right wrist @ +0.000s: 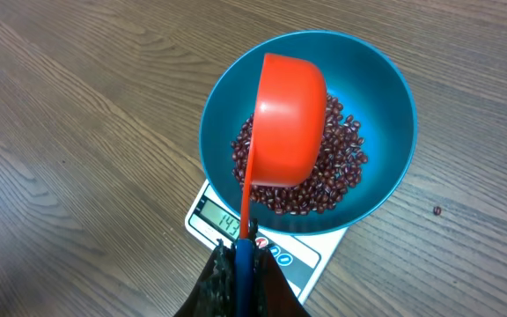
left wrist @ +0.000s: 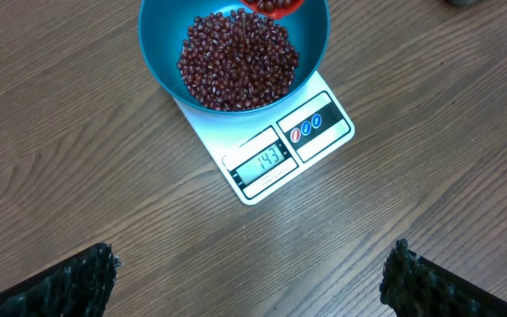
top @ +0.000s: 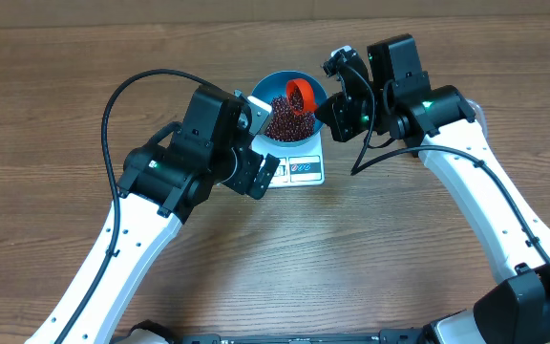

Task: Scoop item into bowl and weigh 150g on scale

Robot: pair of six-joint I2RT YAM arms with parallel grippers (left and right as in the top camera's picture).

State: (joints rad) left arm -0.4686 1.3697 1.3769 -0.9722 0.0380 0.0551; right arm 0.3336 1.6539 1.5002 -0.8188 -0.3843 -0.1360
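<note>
The blue bowl [top: 265, 88] stands on the white scale [top: 306, 172], and a heap of dark red-brown beans [top: 285, 120] lies inside it. The scale's display [left wrist: 267, 160] reads 143. My right gripper [right wrist: 243, 255] is shut on the blue-ended handle of an orange scoop [right wrist: 289, 119]. The scoop is tipped on its side over the beans [right wrist: 346, 167] in the bowl [right wrist: 390, 114]. My left gripper [left wrist: 253, 264] hangs open over bare wood just in front of the scale [left wrist: 328, 132], with nothing between its fingers.
One stray bean [right wrist: 437, 210] lies on the wooden table to the right of the bowl. Both arms crowd in on the scale from either side in the overhead view.
</note>
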